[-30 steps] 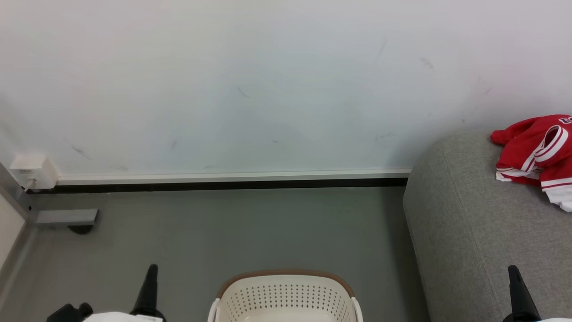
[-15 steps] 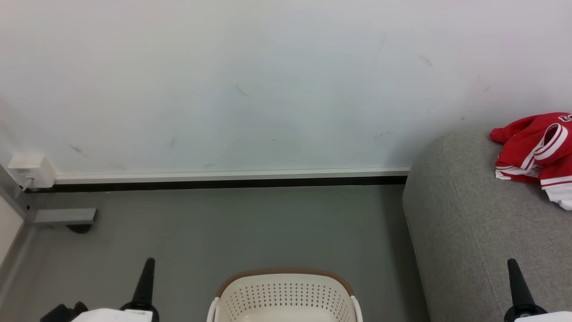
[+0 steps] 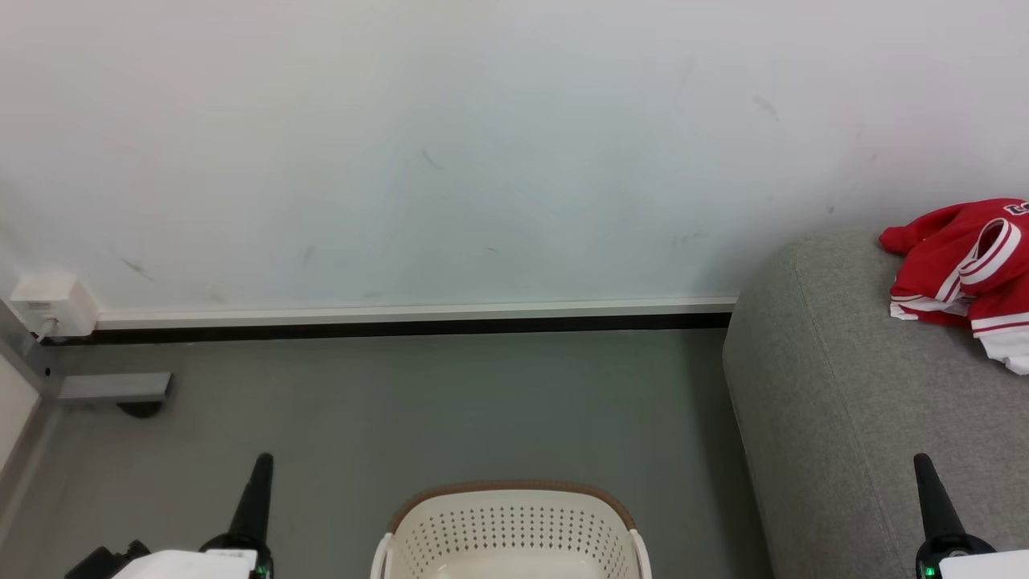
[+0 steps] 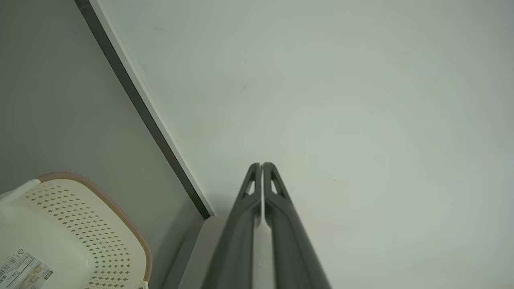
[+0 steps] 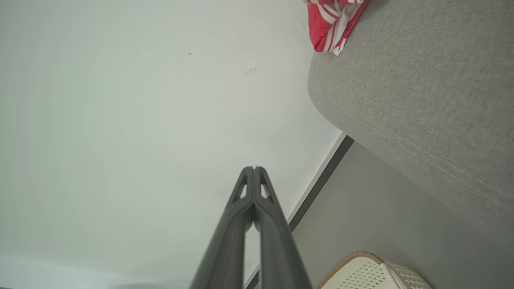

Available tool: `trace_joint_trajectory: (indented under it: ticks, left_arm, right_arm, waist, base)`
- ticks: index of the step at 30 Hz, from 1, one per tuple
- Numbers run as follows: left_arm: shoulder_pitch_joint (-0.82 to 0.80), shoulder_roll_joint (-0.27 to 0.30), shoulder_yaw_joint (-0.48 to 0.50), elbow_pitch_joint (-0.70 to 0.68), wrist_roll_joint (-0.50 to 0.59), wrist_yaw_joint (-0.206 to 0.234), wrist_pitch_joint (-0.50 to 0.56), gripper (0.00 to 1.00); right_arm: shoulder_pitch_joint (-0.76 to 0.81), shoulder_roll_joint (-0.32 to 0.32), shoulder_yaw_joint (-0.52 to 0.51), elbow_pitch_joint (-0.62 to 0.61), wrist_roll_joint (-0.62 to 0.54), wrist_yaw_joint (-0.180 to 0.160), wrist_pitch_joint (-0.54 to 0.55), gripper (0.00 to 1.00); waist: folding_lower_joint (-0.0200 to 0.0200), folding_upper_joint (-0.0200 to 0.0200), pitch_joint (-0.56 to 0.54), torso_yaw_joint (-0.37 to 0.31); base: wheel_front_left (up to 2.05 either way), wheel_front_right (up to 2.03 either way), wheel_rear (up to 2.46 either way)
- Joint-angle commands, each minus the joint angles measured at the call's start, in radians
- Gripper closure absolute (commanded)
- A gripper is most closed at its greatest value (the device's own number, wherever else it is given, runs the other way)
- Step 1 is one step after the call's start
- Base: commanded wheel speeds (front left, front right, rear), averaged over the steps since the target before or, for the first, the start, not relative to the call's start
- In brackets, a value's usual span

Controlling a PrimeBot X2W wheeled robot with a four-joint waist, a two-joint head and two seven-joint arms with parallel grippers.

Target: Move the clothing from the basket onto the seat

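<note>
I see open floor (image 3: 450,402) between basket (image 3: 514,488) and wall (image 3: 482,161); the sofa (image 3: 844,402) walls off my right side.

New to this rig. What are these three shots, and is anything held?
A wheeled robot with two arms. The wide shot is from its head, looking down; the dark spikes at the bottom corners are its left tool and right tool. The other two come from wrist cameras looking along each tool. Both tools are shut, holding nothing. A cream basket stands on the floor between them. The red jersey lies on the grey sofa at the right.
</note>
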Motion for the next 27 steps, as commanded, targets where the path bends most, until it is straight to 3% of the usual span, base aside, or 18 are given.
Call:
trace_joint_trajectory:
  ticks: [1, 27]
  left_arm:
    - [-0.018, 0.003, 0.006, -0.011, -0.024, -0.009, 0.007, 1.00]
    - [-0.026, -0.001, 0.033, -0.033, -0.219, -0.022, 0.059, 1.00]
  right_arm:
    - [-0.020, -0.002, -0.007, -0.008, 0.028, -0.002, 0.005, 1.00]
    - [-0.044, 0.013, -0.027, -0.016, 0.219, -0.002, 0.058, 1.00]
  waist:
    - [0.0000, 0.0000, 0.001, 0.000]
    - [-0.0001, 0.0000, 0.011, -0.006]
  base:
    - [0.00, 0.00, 0.00]
    - [0.00, 0.00, 0.00]
